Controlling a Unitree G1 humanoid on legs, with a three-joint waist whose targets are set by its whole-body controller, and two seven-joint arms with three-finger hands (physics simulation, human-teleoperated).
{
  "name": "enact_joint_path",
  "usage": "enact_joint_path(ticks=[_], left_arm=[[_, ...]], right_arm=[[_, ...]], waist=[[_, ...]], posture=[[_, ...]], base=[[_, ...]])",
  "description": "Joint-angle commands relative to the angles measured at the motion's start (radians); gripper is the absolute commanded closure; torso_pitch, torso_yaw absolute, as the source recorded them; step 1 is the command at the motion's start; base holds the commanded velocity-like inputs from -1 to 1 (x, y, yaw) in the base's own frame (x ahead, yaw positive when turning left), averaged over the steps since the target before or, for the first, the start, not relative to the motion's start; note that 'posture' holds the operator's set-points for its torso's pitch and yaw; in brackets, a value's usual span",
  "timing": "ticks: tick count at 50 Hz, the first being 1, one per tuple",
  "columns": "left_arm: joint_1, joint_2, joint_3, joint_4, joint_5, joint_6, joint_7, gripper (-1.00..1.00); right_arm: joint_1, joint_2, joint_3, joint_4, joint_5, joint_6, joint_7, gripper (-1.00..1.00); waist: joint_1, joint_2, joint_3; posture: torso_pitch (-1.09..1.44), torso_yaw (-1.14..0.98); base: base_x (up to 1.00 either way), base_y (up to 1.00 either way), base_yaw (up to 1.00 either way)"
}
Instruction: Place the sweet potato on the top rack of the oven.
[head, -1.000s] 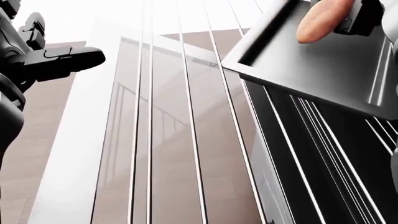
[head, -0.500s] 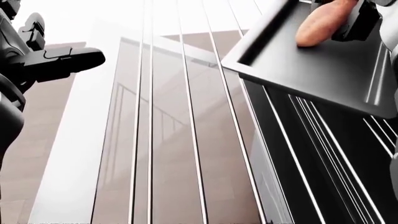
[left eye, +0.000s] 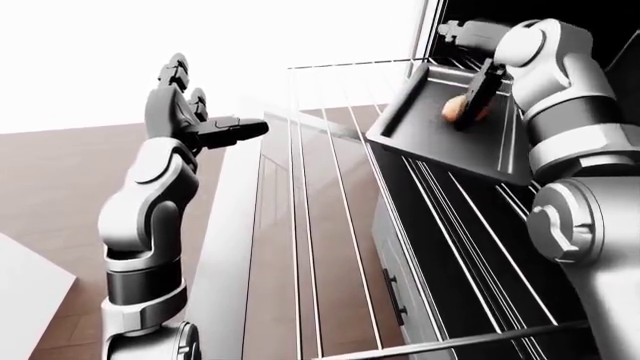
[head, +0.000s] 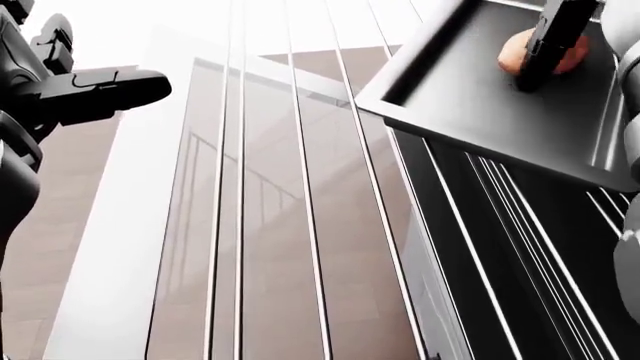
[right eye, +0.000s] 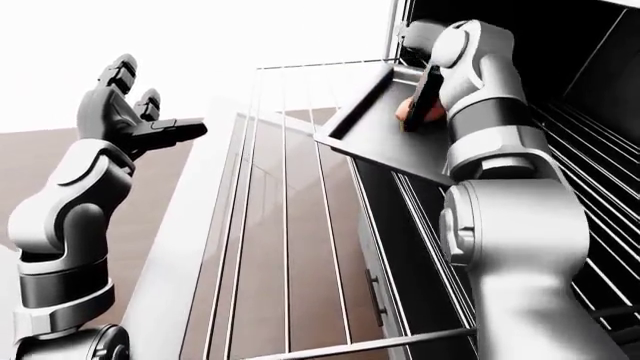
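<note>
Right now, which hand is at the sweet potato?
The right hand, lowered onto the sweet potato in the dark tray; the left hand hangs open, far left.

Pulled-out oven rack (left eye: 330, 225) of thin wire rods runs below and between both hands. Dark baking tray (left eye: 440, 139) sits on it at upper right of left-eye view, directly under the right hand (left eye: 478, 90). Sweet potato (left eye: 458, 109) lies on the tray (partly hidden by a black finger), touching that hand.

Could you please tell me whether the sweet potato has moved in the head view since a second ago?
Yes. The sweet potato dropped onto the dark tray, farther right of its left rim.
</note>
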Motion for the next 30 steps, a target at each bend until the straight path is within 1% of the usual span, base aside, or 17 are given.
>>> enact_joint_path(ticks=[1, 4, 6, 9, 11, 13, 16, 22, 24, 25, 27, 30], left_arm=[[-0.044, 0.014, 0.006, -0.013, 0.011, -0.044, -0.003, -1.00], [-0.088, 0.026, 0.001, 0.027, 0.026, -0.048, -0.007, -1.00], [-0.133, 0.041, -0.002, 0.055, 0.036, -0.039, -0.008, -1.00], [-0.195, 0.057, -0.005, 0.115, 0.051, -0.044, -0.016, -1.00], [-0.245, 0.068, -0.007, 0.169, 0.064, -0.053, -0.019, -1.00], [-0.288, 0.078, -0.007, 0.230, 0.075, -0.074, -0.025, -1.00], [-0.380, 0.105, -0.008, 0.363, 0.097, -0.119, -0.038, -1.00], [-0.498, 0.133, -0.011, 0.551, 0.126, -0.192, -0.051, -1.00], [-0.519, 0.136, -0.012, 0.585, 0.131, -0.206, -0.050, -1.00], [-0.532, 0.137, -0.012, 0.611, 0.135, -0.222, -0.049, -1.00], [-0.553, 0.139, -0.014, 0.648, 0.138, -0.240, -0.050, -1.00], [-0.567, 0.143, -0.014, 0.674, 0.141, -0.257, -0.052, -1.00]], right_arm=[[-0.058, -0.001, -0.016, -0.053, 0.067, 0.040, -0.012, -1.00], [-0.072, 0.018, -0.028, -0.062, 0.134, 0.103, -0.004, -1.00], [-0.080, 0.030, -0.031, -0.077, 0.178, 0.154, 0.034, -1.00], [-0.096, 0.044, -0.045, -0.105, 0.256, 0.218, 0.048, -1.00], [-0.104, 0.055, -0.048, -0.127, 0.303, 0.260, 0.059, -1.00], [-0.107, 0.062, -0.039, -0.148, 0.335, 0.283, 0.060, -1.00], [-0.132, 0.094, -0.064, -0.174, 0.421, 0.356, 0.032, -1.00], [-0.166, 0.142, -0.055, -0.192, 0.544, 0.416, -0.021, -1.00], [-0.174, 0.149, -0.046, -0.186, 0.569, 0.419, -0.042, -1.00], [-0.179, 0.159, -0.052, -0.186, 0.592, 0.426, -0.057, -1.00], [-0.179, 0.172, -0.045, -0.189, 0.618, 0.426, -0.075, -1.00], [-0.178, 0.185, -0.033, -0.195, 0.647, 0.424, -0.097, -1.00]], waist=[[0.001, -0.002, -0.034], [0.001, -0.001, -0.033], [0.001, -0.001, -0.033], [0.000, -0.002, -0.032], [0.001, -0.003, -0.031], [0.001, -0.003, -0.029], [0.002, -0.001, -0.029], [0.001, 0.003, -0.028], [0.000, 0.005, -0.027], [-0.001, 0.005, -0.027], [0.000, 0.006, -0.027], [-0.001, 0.006, -0.027]], posture=[[0.00, 0.00], [0.00, 0.00], [0.00, 0.00], [0.00, 0.00], [0.00, 0.00], [0.00, 0.00], [0.00, 0.00], [0.00, 0.00], [0.00, 0.00], [0.00, 0.00], [0.00, 0.00], [0.00, 0.00]], base=[[0.00, 0.00, 0.00], [0.00, 0.00, 0.00], [0.00, 0.00, 0.00], [0.00, 0.00, 0.00], [0.00, 0.00, 0.00], [0.00, 0.00, 0.00], [0.00, 0.00, 0.00], [0.00, 0.00, 0.00], [0.00, 0.00, 0.00], [0.00, 0.00, 0.00], [0.00, 0.00, 0.00], [0.00, 0.00, 0.00]])
